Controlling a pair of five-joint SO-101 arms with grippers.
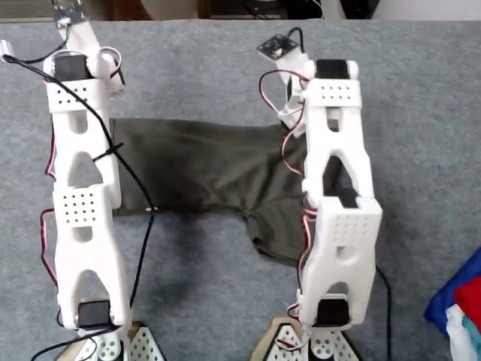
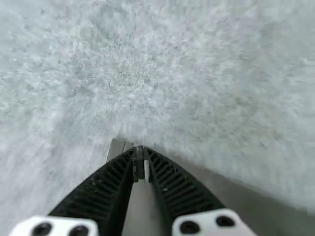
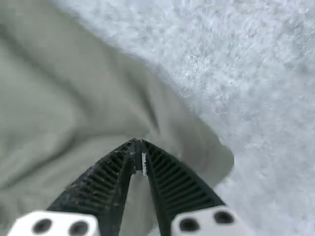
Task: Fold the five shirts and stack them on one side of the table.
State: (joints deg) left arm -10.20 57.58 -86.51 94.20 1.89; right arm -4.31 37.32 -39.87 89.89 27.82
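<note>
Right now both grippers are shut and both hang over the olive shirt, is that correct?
Not quite. Both are shut, but only the right gripper is over the olive shirt. The left wrist view shows the left gripper over the bare grey table covering, not over the shirt.

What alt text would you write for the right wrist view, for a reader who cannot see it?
The right gripper, its black ribbed jaws closed tip to tip, points at an olive-green shirt. Beyond the shirt's edge lies the grey fuzzy table cover. Whether the tips pinch cloth cannot be told.
</note>
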